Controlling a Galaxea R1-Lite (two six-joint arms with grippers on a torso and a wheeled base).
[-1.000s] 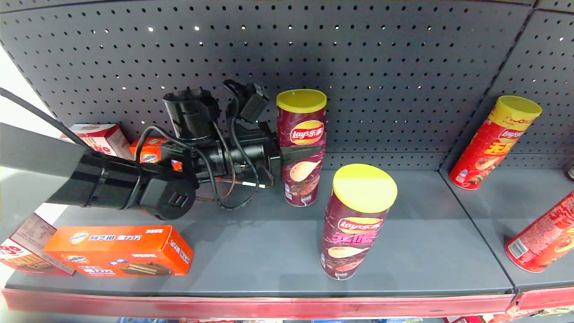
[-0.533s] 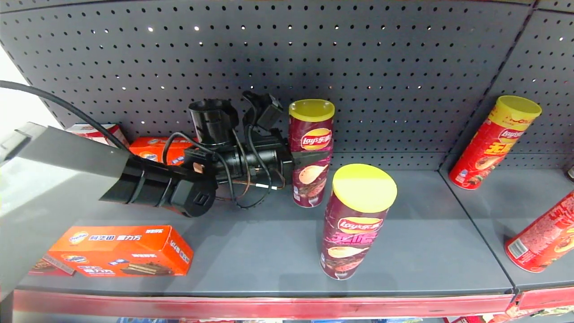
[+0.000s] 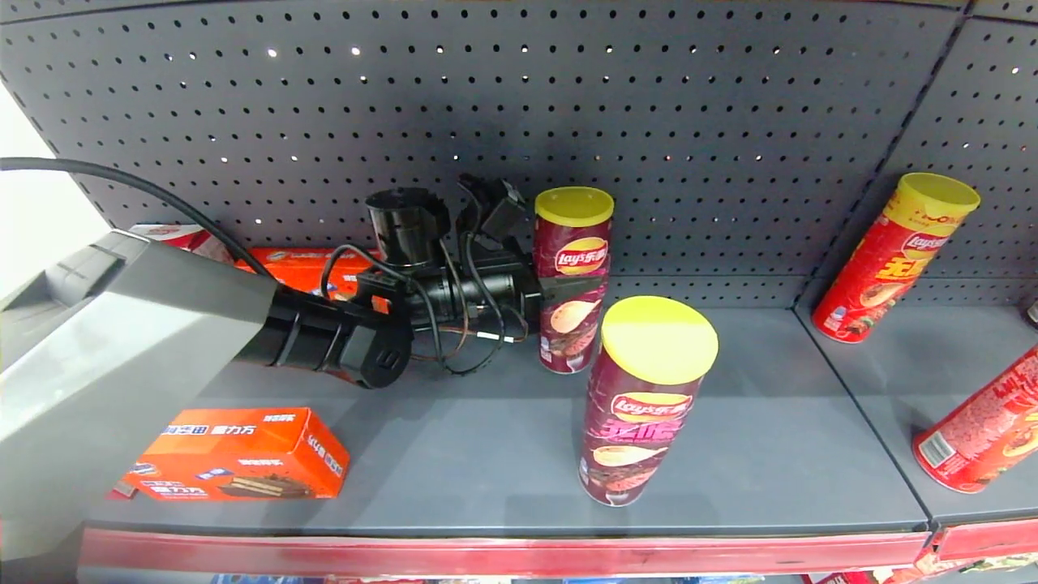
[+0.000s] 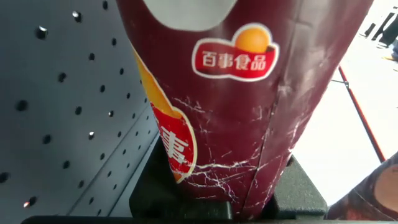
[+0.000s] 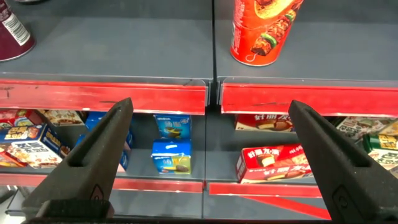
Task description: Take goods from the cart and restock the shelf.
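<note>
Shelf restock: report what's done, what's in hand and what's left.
Done: one maroon chip can stands upright near the front of the shelf. In hand: the left gripper is shut on a second maroon can, upright by the pegboard, not yet released. Left: release it; the right gripper is open and empty. How many goods remain I cannot tell.

My left arm [image 3: 316,341] hides most of the rear orange box [image 3: 302,261] and the white box [image 3: 172,235] at the back. In my left wrist view, the can [image 4: 230,106] I hold loses lid and base to the edges. The near red can [image 3: 985,430] is cut by the head view's right edge.
</note>
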